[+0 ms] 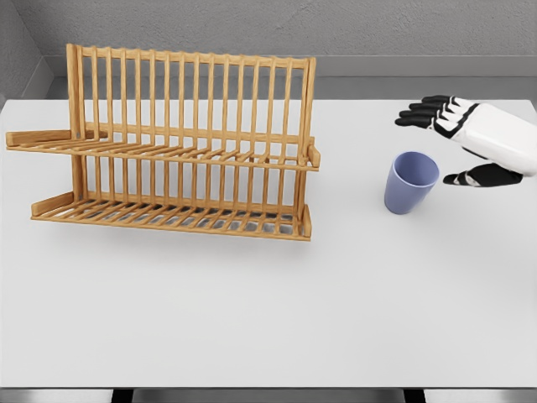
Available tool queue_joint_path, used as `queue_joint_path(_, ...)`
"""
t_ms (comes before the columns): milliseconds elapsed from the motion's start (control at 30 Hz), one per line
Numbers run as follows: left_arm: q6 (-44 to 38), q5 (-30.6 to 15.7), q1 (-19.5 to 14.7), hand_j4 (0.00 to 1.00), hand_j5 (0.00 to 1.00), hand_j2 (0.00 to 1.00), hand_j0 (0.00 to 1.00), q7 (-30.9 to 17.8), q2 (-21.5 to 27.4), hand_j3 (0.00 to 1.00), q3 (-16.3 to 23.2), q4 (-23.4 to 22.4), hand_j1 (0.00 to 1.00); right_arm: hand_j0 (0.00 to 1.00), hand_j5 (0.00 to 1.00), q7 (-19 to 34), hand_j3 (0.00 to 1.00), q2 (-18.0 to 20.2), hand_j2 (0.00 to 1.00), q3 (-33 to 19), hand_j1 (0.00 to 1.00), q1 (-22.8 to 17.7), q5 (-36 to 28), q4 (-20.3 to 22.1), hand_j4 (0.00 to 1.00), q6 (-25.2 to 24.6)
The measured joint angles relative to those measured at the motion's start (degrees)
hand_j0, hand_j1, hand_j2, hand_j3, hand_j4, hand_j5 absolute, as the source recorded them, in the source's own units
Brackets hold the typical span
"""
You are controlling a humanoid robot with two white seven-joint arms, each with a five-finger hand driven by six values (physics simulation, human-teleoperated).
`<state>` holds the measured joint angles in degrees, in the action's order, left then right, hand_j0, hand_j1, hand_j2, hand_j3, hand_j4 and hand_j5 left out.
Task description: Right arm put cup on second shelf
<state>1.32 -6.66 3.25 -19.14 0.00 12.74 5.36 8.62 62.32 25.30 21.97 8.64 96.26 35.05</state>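
Head view: the right hand (pixel 470 143) enters from the right edge, its black fingers (pixel 424 112) extended and slightly spread toward the left, the thumb (pixel 480 176) held apart below them; the fingers pinch nothing, and a clear gap separates fingers from thumb. The blue cup (pixel 410 182) stands upright just below the fingertips and just left of the thumb tip, near the hand but not touching it as far as can be seen; its open mouth faces up, and it rests directly on the white table (pixel 268 311). Beyond the cup, well apart to the left of the fingers, stands the wooden dish rack (pixel 180 143); it has a back wall of vertical slats and two slatted shelves, the upper shelf (pixel 168 154) lying at about the height of the hand in the frame, the lower shelf (pixel 172 217) sitting on the table surface beneath it; both shelves carry no objects. Behind the rack and the hand, a grey wall (pixel 336 25) closes the scene along the far edge of the table. The white forearm shell of the right arm continues out of frame past the wrist.
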Motion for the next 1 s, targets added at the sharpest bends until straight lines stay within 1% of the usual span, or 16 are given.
queue_joint_path(100,0.0,0.0,0.0,1.00,1.00,1.00,1.00,0.0,0.0,1.00,0.0,0.0,1.00,1.00,1.00,-0.3,1.00,0.2,1.00,0.0,1.00,-0.2,-0.3,-0.2,1.00,0.0)
queue_joint_path(233,0.0,0.0,0.0,1.00,1.00,1.00,1.00,0.0,0.0,1.00,0.0,0.0,1.00,1.00,1.00,-0.1,1.00,0.7,1.00,-0.9,1.00,-0.3,-0.5,-4.2,1.00,0.0)
queue_joint_path(267,0.0,0.0,0.0,1.00,1.00,1.00,1.00,0.0,0.0,1.00,0.0,0.0,1.00,1.00,1.00,1.5,1.00,0.8,1.00,-1.2,1.00,0.2,-0.5,-4.8,1.00,0.0)
queue_joint_path(300,0.0,0.0,0.0,1.00,1.00,1.00,1.00,0.0,0.0,1.00,0.0,0.0,1.00,1.00,1.00,5.4,1.00,0.8,1.00,-2.4,1.00,0.3,-0.4,-5.3,1.00,0.0)
queue_joint_path(333,0.0,0.0,0.0,1.00,1.00,1.00,1.00,0.0,0.0,1.00,0.0,0.0,1.00,1.00,1.00,10.8,1.00,0.8,1.00,-4.0,1.00,0.8,-0.3,-5.6,1.00,0.0)
queue_joint_path(367,0.0,0.0,0.0,1.00,1.00,1.00,1.00,0.0,0.0,1.00,0.0,0.0,1.00,1.00,1.00,15.3,1.00,0.6,1.00,-5.5,1.00,2.1,-0.2,-5.9,1.00,0.1)
queue_joint_path(433,0.0,0.0,0.0,1.00,1.00,1.00,1.00,0.0,0.0,1.00,0.0,0.0,1.00,1.00,1.00,20.7,1.00,-0.6,1.00,-7.1,1.00,5.4,-0.3,-7.1,1.00,0.0)
queue_joint_path(467,0.0,0.0,0.0,1.00,1.00,1.00,1.00,0.0,0.0,1.00,0.0,0.0,1.00,1.00,1.00,22.3,1.00,-1.5,1.00,-6.5,1.00,9.1,0.0,-8.5,1.00,0.2)
queue_joint_path(500,0.0,0.0,0.0,1.00,1.00,1.00,1.00,0.0,0.0,1.00,0.0,0.0,1.00,1.00,1.00,23.5,1.00,-2.6,1.00,-4.4,1.00,14.7,-0.1,-10.6,1.00,0.1)
queue_joint_path(533,0.0,0.0,0.0,1.00,1.00,1.00,1.00,0.0,0.0,1.00,0.0,0.0,1.00,1.00,1.00,24.3,1.00,-4.0,1.00,-1.2,1.00,19.7,-0.3,-13.0,1.00,0.0)
queue_joint_path(600,0.0,0.0,0.0,1.00,1.00,1.00,1.00,0.0,0.0,1.00,0.0,0.0,1.00,1.00,1.00,25.3,1.00,-6.2,1.00,4.5,1.00,20.2,-0.3,-16.6,1.00,0.0)
queue_joint_path(700,0.0,0.0,0.0,1.00,1.00,1.00,1.00,0.0,0.0,1.00,0.0,0.0,1.00,1.00,1.00,26.0,1.00,-7.8,1.00,9.1,1.00,20.4,-0.1,-19.0,1.00,0.1)
queue_joint_path(1000,0.0,0.0,0.0,1.00,1.00,1.00,1.00,0.0,0.0,1.00,0.0,0.0,1.00,1.00,1.00,26.4,1.00,-9.7,1.00,14.6,1.00,21.1,-0.1,-21.2,1.00,0.1)
